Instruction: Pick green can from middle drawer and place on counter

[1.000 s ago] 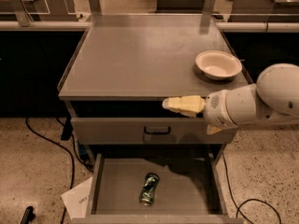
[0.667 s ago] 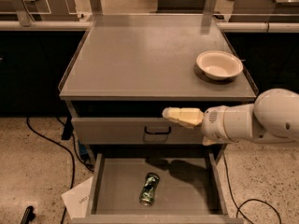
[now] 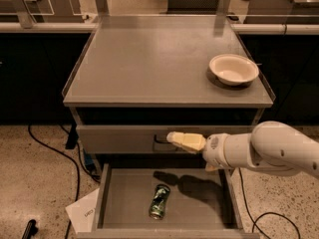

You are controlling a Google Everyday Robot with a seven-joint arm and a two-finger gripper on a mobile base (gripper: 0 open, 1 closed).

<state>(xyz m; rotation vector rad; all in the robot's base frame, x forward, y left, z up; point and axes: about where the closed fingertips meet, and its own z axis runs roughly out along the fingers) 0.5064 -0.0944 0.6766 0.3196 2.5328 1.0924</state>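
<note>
- The gripper hangs in front of the closed drawer front just under the bench, pointing left; whether it is open or closed cannot be told
- Its white arm reaches in from the right
- The green can lies on its side on the floor of the open middle drawer, towards the near edge, below the gripper and apart from it
- A white bowl sits on the right side of the bench
- A sheet of paper and a dark cable lie on the speckled floor at the left
</note>
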